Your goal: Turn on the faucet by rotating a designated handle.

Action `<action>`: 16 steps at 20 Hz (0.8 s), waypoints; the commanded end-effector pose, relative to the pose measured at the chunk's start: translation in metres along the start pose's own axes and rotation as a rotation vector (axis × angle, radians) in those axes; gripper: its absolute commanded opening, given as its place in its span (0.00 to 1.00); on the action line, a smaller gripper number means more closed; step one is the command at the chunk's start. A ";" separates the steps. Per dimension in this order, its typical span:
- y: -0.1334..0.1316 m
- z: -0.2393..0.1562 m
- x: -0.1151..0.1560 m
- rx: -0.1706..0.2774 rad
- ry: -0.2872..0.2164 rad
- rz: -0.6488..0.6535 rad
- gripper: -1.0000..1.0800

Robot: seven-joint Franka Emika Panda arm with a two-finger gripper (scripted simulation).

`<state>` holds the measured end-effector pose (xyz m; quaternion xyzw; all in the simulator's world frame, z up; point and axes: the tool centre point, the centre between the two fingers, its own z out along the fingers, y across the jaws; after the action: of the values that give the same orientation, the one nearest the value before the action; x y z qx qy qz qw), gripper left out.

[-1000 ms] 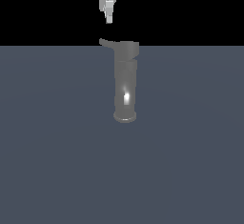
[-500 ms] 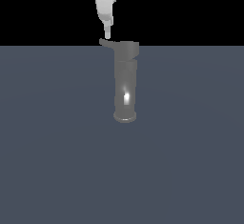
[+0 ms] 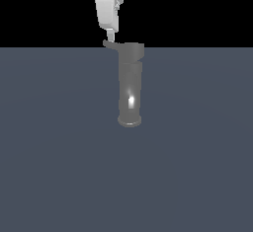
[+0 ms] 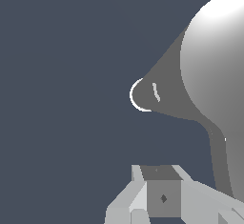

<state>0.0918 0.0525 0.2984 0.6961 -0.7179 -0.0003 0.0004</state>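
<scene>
The faucet (image 3: 130,85) is a tall grey metallic cylinder standing upright on the dark floor, with a glint low on its body. Its handle (image 3: 109,44) is a short thin lever jutting from the top cap toward the exterior view's left. My white gripper (image 3: 110,37) hangs straight down above the handle's outer end, its fingers together and holding nothing, the tip touching or just above the lever. In the wrist view the faucet (image 4: 209,61) is seen from above, the handle (image 4: 218,156) runs beside my gripper (image 4: 162,197).
A flat dark grey floor (image 3: 59,167) spreads around the faucet's flared base (image 3: 130,121). Nothing else stands on it.
My gripper has come down from higher up until its tip reaches the handle's end. The faucet and handle have not visibly moved.
</scene>
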 end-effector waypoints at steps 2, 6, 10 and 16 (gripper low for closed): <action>-0.001 0.000 0.000 0.001 0.000 0.004 0.00; 0.005 0.001 -0.002 0.000 0.000 0.003 0.00; 0.016 0.001 -0.005 0.000 0.000 0.003 0.00; 0.032 0.001 -0.009 0.001 0.000 0.004 0.00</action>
<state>0.0675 0.0602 0.2979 0.6942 -0.7198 0.0023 -0.0031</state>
